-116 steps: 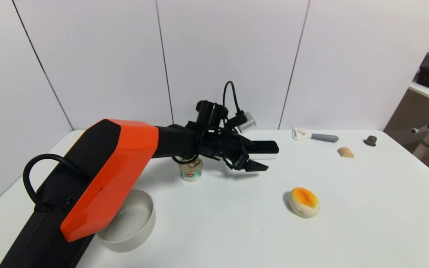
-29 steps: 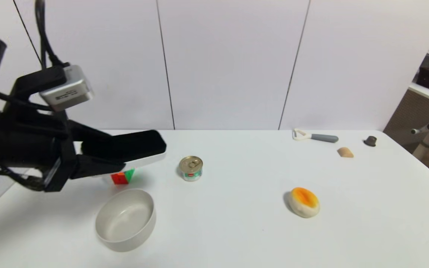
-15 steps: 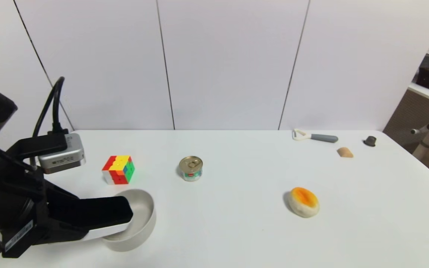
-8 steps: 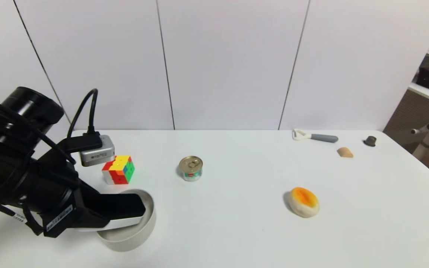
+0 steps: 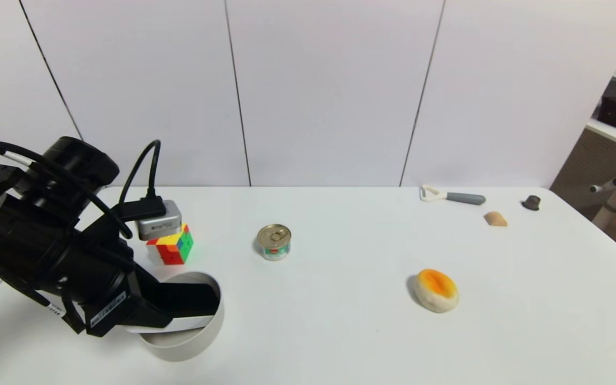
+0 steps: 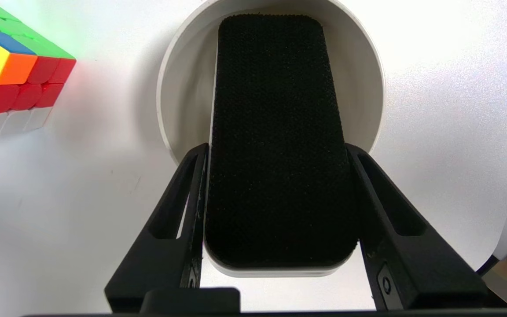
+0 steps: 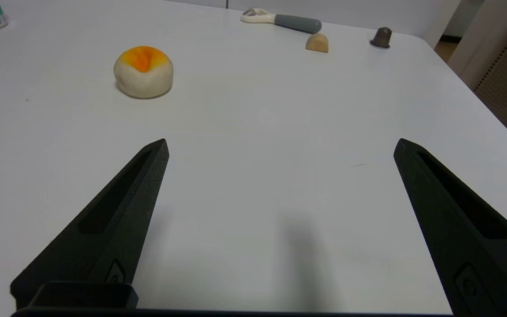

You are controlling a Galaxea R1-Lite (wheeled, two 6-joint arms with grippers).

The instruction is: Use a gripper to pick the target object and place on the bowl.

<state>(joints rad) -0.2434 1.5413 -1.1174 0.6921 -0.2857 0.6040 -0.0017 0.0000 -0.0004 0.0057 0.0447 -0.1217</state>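
Note:
My left gripper (image 5: pixel 161 313) is at the near left of the table (image 5: pixel 340 331), shut on the target object (image 5: pixel 193 297), a flat block with a black felt top and a white base. The block tilts downward, its far end inside the light grey-beige bowl (image 5: pixel 203 334). In the left wrist view the fingers (image 6: pixel 192 176) press both long sides of the block (image 6: pixel 275 110), near its back end, and the bowl's rim (image 6: pixel 379 88) rings its front end. My right gripper (image 7: pixel 282 144) is open and empty above bare table; it is out of the head view.
A multicoloured puzzle cube (image 5: pixel 170 247) stands just behind the bowl, partly behind the wrist's silver box. A gold-lidded tin can (image 5: pixel 274 241) stands mid-table. An orange-topped bun (image 5: pixel 436 290), a peeler (image 5: pixel 452 196), a tan piece (image 5: pixel 495 218) and a dark capsule (image 5: pixel 532 202) lie to the right.
The left gripper carried the block from the far middle to the near left, then down over the bowl. In the last second it tipped forward and the block's end sank into the bowl.

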